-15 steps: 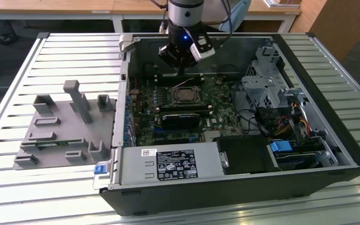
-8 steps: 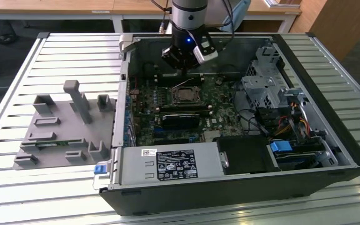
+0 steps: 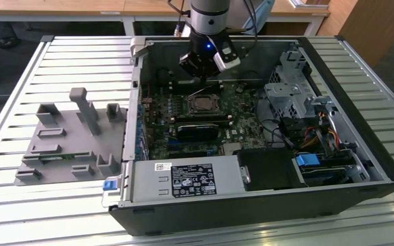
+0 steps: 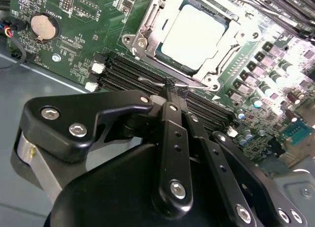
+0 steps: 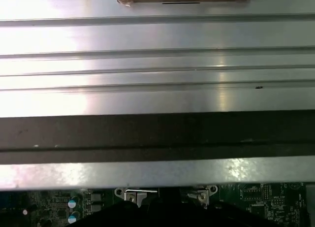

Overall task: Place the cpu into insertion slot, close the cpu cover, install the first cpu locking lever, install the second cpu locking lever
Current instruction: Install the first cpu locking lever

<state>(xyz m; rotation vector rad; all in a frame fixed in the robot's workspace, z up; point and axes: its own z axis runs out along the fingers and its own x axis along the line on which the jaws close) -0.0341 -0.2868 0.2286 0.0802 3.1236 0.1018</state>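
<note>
Grey fixture (image 3: 60, 154) at the exterior view's left, on a slatted metal worktop (image 3: 46, 205), with several upright posts and shallow pockets; contents of the pockets too small to tell. Just beside it, an open computer case (image 3: 252, 210) holding a green motherboard (image 3: 159, 128), a labelled power supply (image 3: 183, 179) along the near wall and a metal drive cage (image 3: 289, 97) towards the right. Two blue clips, one (image 3: 110, 184) at the case's near left corner, one (image 3: 309, 160) by the drive bays.

Gripper (image 3: 206, 77) low inside the case, just behind the socket. One cpu (image 3: 202, 105) seated in the insertion slot (image 4: 129, 40), its silver top (image 4: 194, 32) showing through the window of the cpu cover (image 4: 152, 20), folded down flat. In the second wrist view, gripper (image 4: 173, 86) with fingers drawn together, tips touching a thin wire locking lever (image 4: 150, 81) along the socket's edge; no actual pinch on the wire. Long black memory slots (image 4: 123, 77) beside it, partly covered by the gripper. One coin cell (image 4: 43, 26) further off.

In the first wrist view, worktop slats (image 5: 157, 64), dark case wall (image 5: 157, 131), and a strip of motherboard (image 5: 246, 197) cut off at the picture's edge.
</note>
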